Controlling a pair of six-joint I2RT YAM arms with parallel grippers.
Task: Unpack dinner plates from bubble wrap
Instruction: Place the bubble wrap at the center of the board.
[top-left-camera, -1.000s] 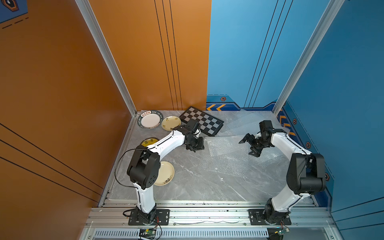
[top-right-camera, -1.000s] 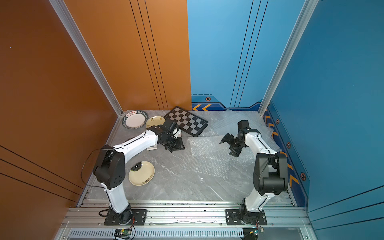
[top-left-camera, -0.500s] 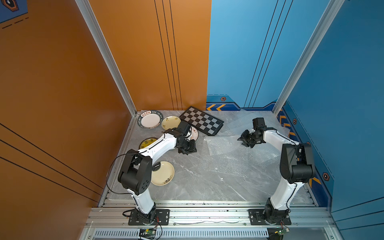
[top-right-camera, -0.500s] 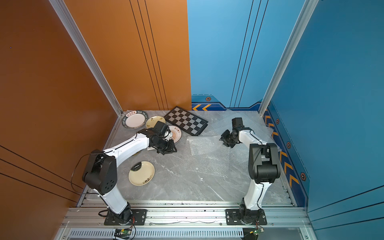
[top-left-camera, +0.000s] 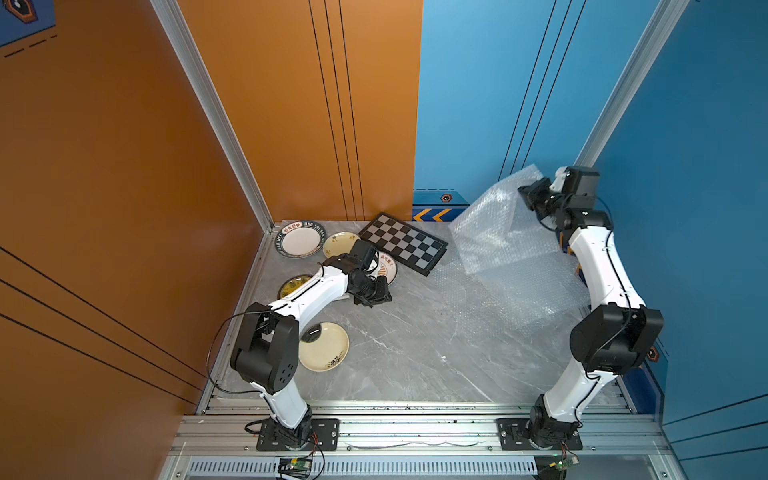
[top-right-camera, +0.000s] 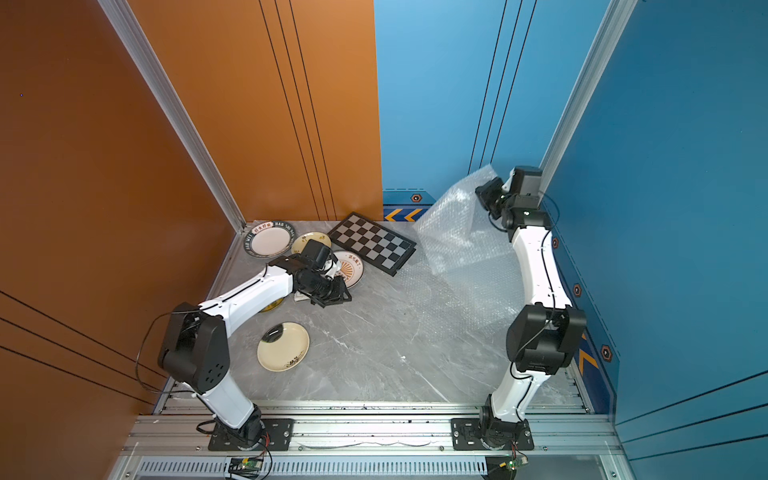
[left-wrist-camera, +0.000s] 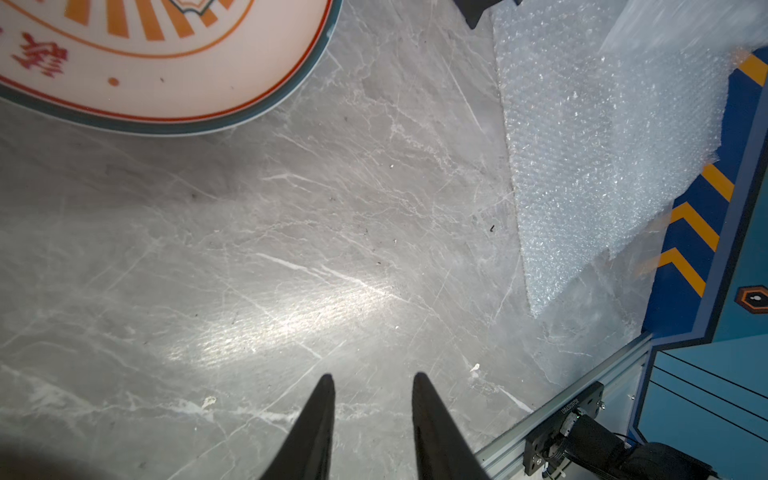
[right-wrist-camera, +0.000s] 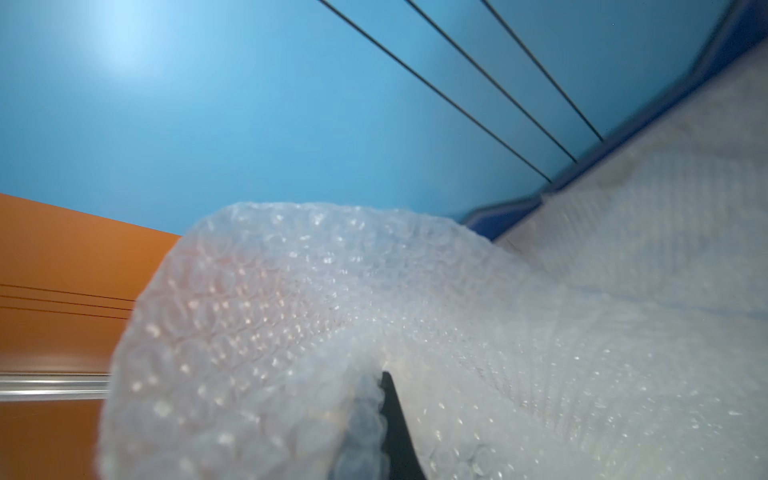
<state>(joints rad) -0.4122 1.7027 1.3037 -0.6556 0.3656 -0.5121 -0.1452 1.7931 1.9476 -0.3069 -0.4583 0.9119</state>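
One sheet of bubble wrap (top-left-camera: 496, 232) is hanging clear of the tabletop (top-left-camera: 415, 353) on the checkerboard's (top-left-camera: 403, 243) right-arm side. Its top corner is up by the blue wall and its lower edge is reaching down onto the flat bubble wrap (top-left-camera: 515, 291) spread beyond the checkerboard. The right gripper (top-left-camera: 524, 194) is pinching that top corner, jaws pressed together on the plastic. No plate is showing inside the hanging sheet. The dinner plates are lying bare on the checkerboard's left-arm side. The lettered-rim plate (top-left-camera: 300, 240) and pale yellow floral plate (top-left-camera: 338, 243) are beside its far end, and the sunburst plate (top-left-camera: 386, 268) is just beside its near edge. The dark-rimmed yellow plate (top-left-camera: 293, 284) and cream sprig plate (top-left-camera: 326, 347) are nearer the left arm's base. The left gripper (left-wrist-camera: 372, 378) is hovering low by the sunburst plate, partly spread, holding nothing. Judgement: the sheet's long axis is running down from the right gripper toward the checkerboard. The right arm alone is placed to carry it aside, the left being well apart.
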